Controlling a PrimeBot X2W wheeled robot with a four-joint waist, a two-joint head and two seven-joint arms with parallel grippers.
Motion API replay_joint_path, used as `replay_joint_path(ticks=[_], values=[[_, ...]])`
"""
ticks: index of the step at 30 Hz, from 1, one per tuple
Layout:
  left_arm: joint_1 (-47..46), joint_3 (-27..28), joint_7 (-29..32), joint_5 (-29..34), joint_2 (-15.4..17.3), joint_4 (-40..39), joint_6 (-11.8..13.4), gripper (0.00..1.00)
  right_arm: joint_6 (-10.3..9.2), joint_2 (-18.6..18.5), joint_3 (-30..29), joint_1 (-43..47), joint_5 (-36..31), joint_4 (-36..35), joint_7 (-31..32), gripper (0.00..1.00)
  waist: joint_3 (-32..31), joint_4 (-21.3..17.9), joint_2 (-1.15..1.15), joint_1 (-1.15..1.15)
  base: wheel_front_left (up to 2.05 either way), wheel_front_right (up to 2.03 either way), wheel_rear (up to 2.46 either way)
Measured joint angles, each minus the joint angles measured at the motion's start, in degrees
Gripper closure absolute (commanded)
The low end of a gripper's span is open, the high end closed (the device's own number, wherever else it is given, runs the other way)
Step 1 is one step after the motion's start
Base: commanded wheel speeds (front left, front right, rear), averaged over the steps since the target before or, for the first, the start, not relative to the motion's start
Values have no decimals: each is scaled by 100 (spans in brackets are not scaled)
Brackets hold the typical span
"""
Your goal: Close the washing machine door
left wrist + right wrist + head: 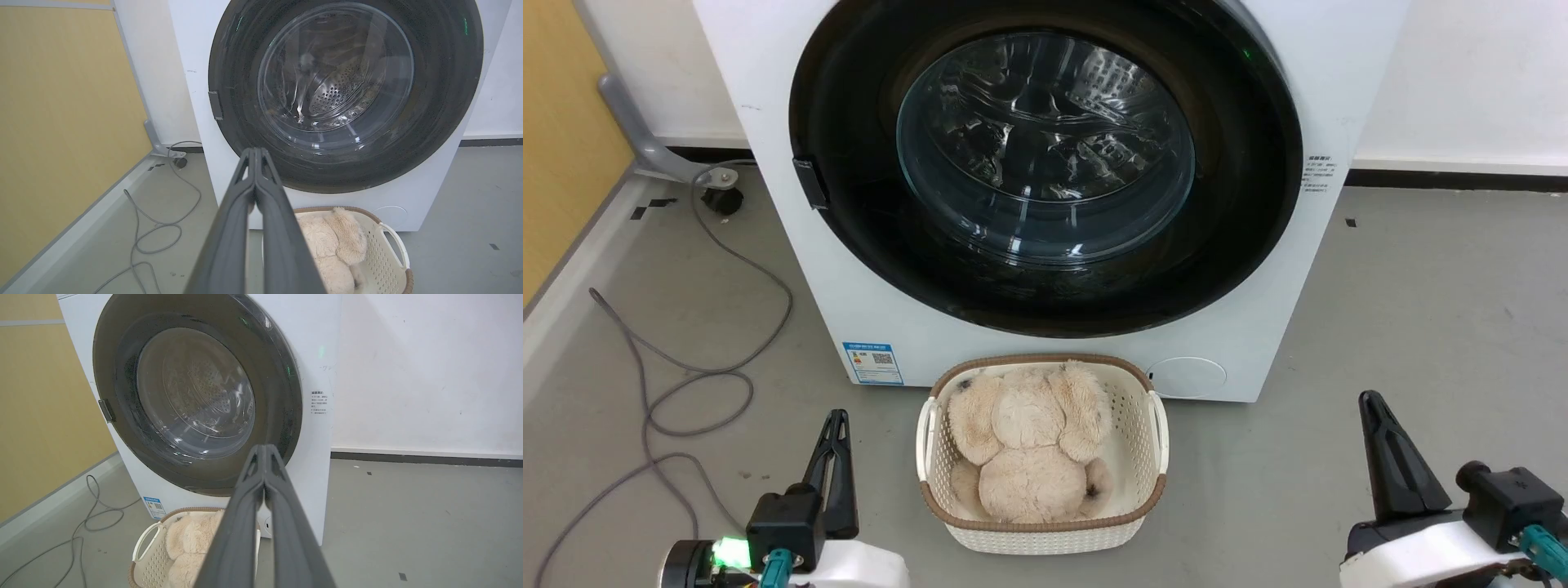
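The white washing machine (1274, 310) stands straight ahead. Its round glossy-black washing machine door (1045, 163) lies flat against the front, the glass bowl window showing the steel drum behind it. The same door (345, 94) faces the left wrist view, and in the right wrist view the door (196, 396) is seen at an angle. My left gripper (837, 418) sits at the lower left, fingers shut and holding nothing. At the lower right, my right gripper (1370, 402) is likewise shut and holding nothing. Both hang well short of the machine, above the floor.
A white woven basket (1045, 531) holding a beige plush toy (1029, 445) sits on the floor against the machine's front, between my grippers. Grey cables (686, 384) loop over the floor at the left, beside a yellow wall panel (556, 139). Grey floor stretches to the right.
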Motion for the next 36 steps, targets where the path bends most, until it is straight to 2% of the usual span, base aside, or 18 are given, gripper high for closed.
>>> replay_joint_path(ticks=[36], values=[[-45,197,422,9,-43,-62,-308,100,0,0,64,-3,-293,-89,424,100,21,8,0,0,0,0,0]])
